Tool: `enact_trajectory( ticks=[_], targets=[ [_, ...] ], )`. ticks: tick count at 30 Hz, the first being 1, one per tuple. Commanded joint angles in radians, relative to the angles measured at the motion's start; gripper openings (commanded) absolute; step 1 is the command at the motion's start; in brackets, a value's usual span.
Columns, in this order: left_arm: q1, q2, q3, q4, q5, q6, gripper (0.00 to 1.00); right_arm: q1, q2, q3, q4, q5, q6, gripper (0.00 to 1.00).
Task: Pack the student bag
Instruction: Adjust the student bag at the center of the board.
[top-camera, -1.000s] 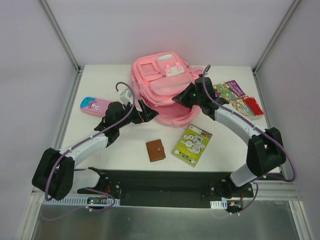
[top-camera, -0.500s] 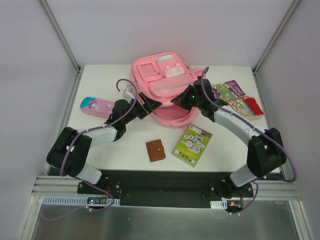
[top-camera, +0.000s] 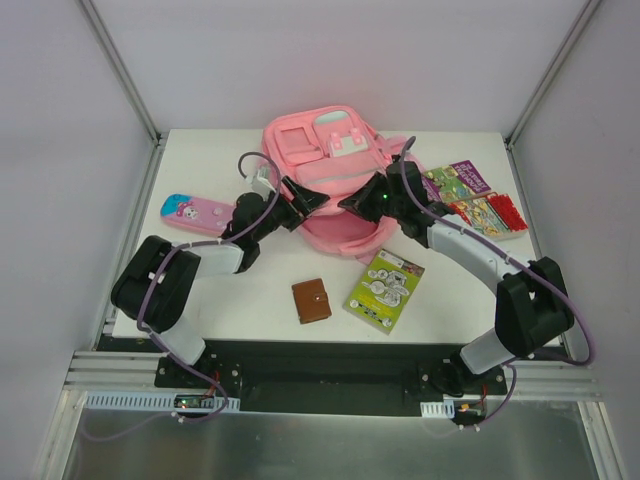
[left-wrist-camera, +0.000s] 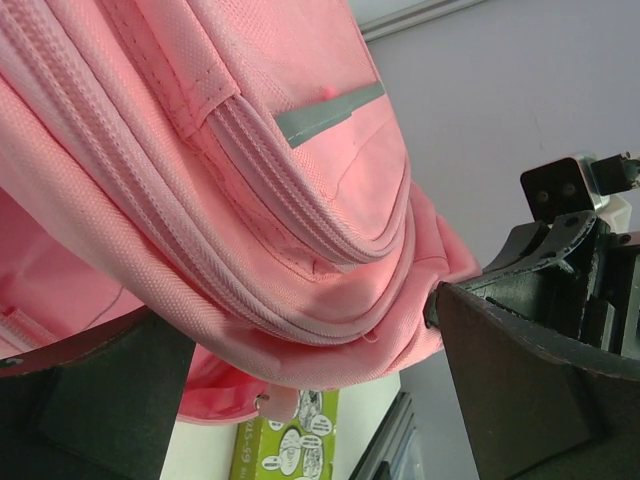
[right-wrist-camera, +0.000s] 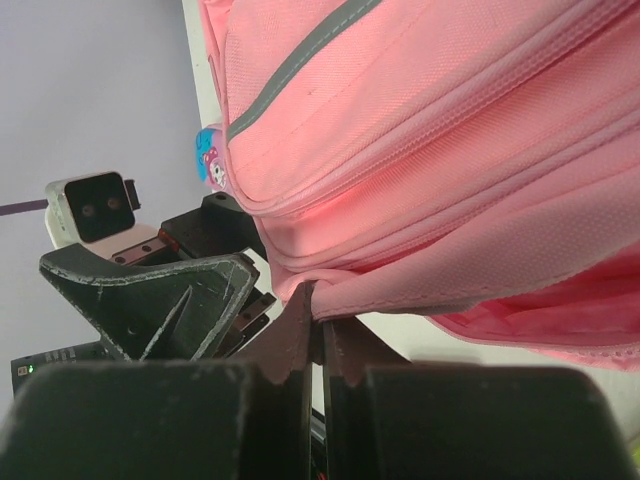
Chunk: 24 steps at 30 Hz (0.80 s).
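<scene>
The student bag (top-camera: 322, 165), a large pink backpack with a grey reflective strip (left-wrist-camera: 325, 108), lies at the back middle of the table. My left gripper (top-camera: 306, 199) is open at the bag's near left edge. In the left wrist view the bag's (left-wrist-camera: 250, 200) lower seam hangs between the wide-apart fingers (left-wrist-camera: 520, 390). My right gripper (top-camera: 347, 203) is at the bag's near edge, facing the left one. Its fingertips (right-wrist-camera: 300, 325) are shut on a fold of the pink fabric (right-wrist-camera: 420, 300), holding that edge up off the table.
A pink cartoon pencil case (top-camera: 192, 212) lies at the left. A brown wallet (top-camera: 311, 300) and a green booklet (top-camera: 384, 290) lie in front of the bag. Colourful books (top-camera: 462, 192) and a red item (top-camera: 507, 212) sit at the right edge.
My left arm has folded in and its open gripper has moved right and back, up to the bag's edge. The right gripper has shifted slightly left, still shut on the fabric.
</scene>
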Motion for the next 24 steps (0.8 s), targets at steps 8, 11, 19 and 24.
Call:
enact_trajectory(
  ticks=[8,11,19,24],
  targets=[
    [-0.018,0.025,0.114,0.031,0.045,-0.040,0.73,0.041,-0.048,0.025,0.103,-0.085,-0.007,0.01],
    [-0.016,0.030,0.122,-0.006,0.025,-0.050,0.33,0.044,-0.054,0.005,0.111,-0.085,-0.011,0.01],
    [-0.010,-0.013,0.120,-0.083,-0.012,-0.015,0.00,0.034,-0.098,-0.072,0.111,-0.065,-0.034,0.77],
    [0.019,-0.059,0.082,-0.088,-0.001,-0.011,0.00,-0.017,-0.131,-0.121,0.113,-0.056,0.012,0.91]
  ],
)
